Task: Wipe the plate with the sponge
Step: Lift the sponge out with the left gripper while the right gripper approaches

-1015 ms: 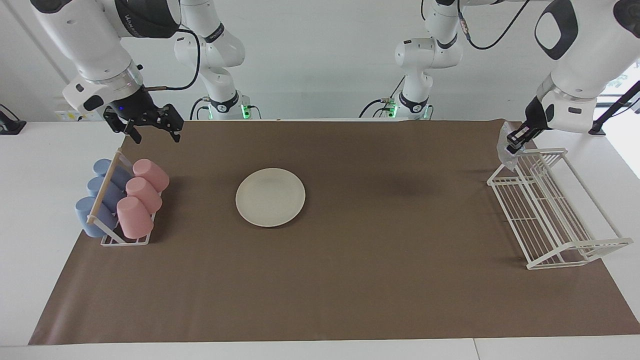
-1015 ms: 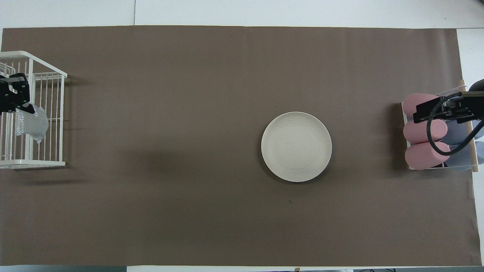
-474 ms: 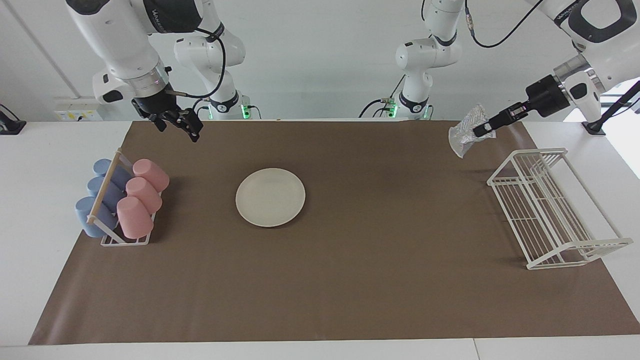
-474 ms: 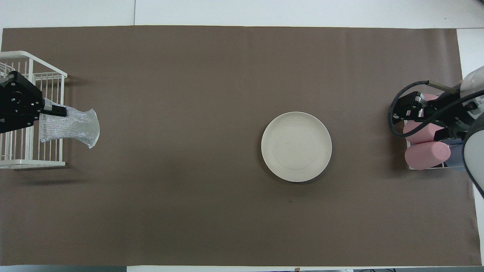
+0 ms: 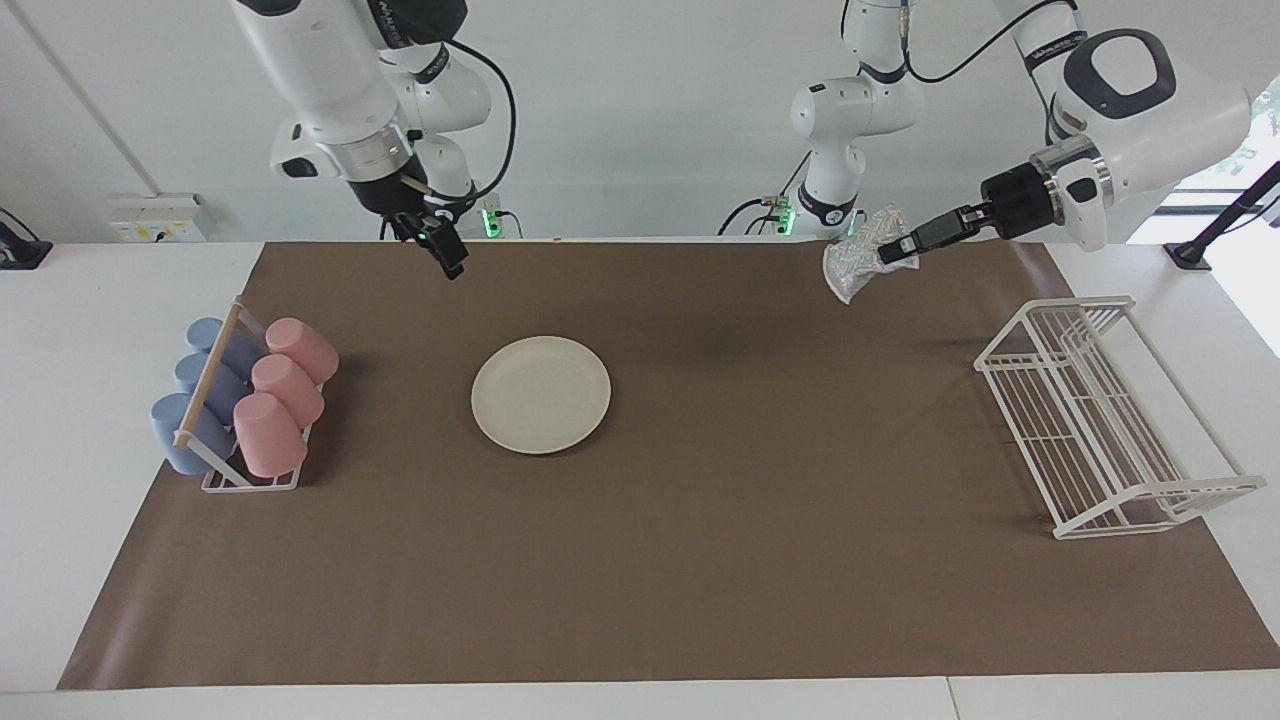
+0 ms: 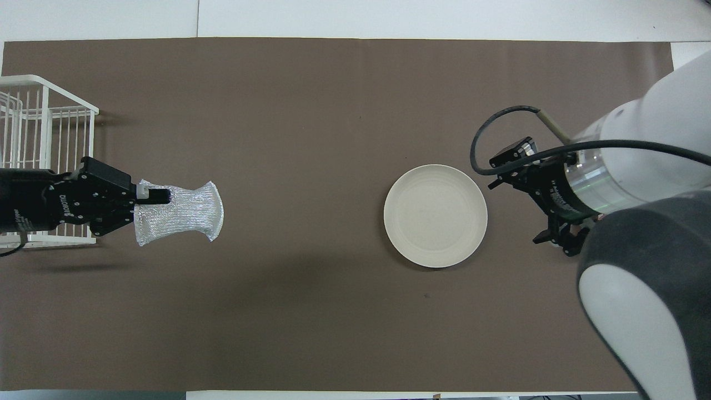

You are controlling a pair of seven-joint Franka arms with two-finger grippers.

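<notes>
Cup rack (image 5: 215, 478) holds three pink cups (image 5: 288, 391) and three blue ones (image 5: 196, 393); wire rack (image 5: 1100, 420) and plate (image 5: 541, 393) sit bare. Left gripper (image 5: 893, 249) is pinching the sponge (image 5: 855, 262) over the mat (image 5: 700, 560), right gripper (image 5: 447, 252) hangs with fingers spread.

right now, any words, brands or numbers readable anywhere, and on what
"ROBOTIQ", roughly: white lettering on the body of the left gripper, overhead view.
Smaller line beside it: too small to read.
Print on the right arm and left arm: too blurred.
Plate, sponge: none.

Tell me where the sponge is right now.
The sponge hangs in the air, pinched in the left gripper, over the brown mat between the white wire rack and the plate.
</notes>
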